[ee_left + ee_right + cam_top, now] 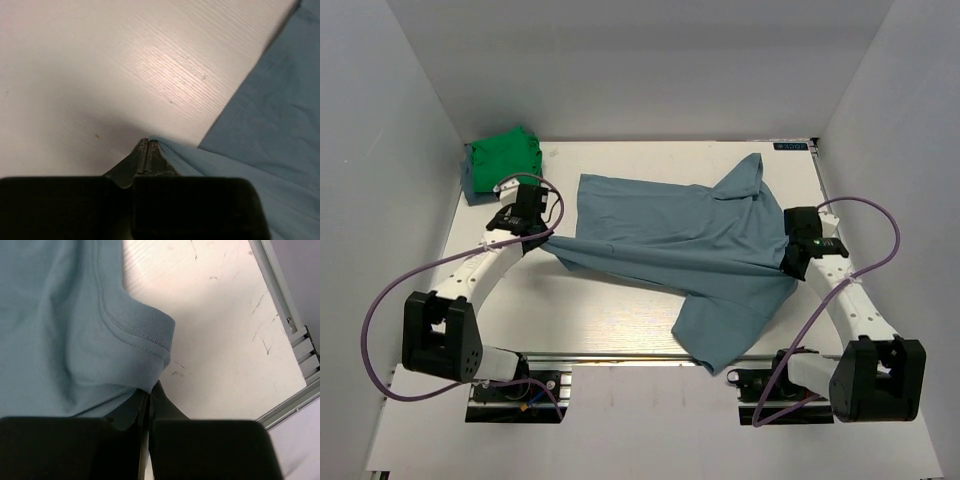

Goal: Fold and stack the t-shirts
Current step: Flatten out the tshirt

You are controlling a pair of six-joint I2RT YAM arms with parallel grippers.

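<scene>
The blue-grey t-shirt [690,235] lies spread and rumpled across the middle of the table, one part hanging over the near edge. My left gripper [542,238] is shut on the shirt's left edge; in the left wrist view the cloth [260,130] runs off to the right of the pressed-together fingertips [148,142]. My right gripper [790,262] is shut on the shirt's right side, where the ribbed collar [145,332] folds just above the fingertips [152,387]. The green t-shirt [503,158] sits folded at the far left corner.
White walls close in the table on the left, back and right. A metal rail [620,357] runs along the near edge between the arm bases. A metal edge strip [285,315] borders the table on the right.
</scene>
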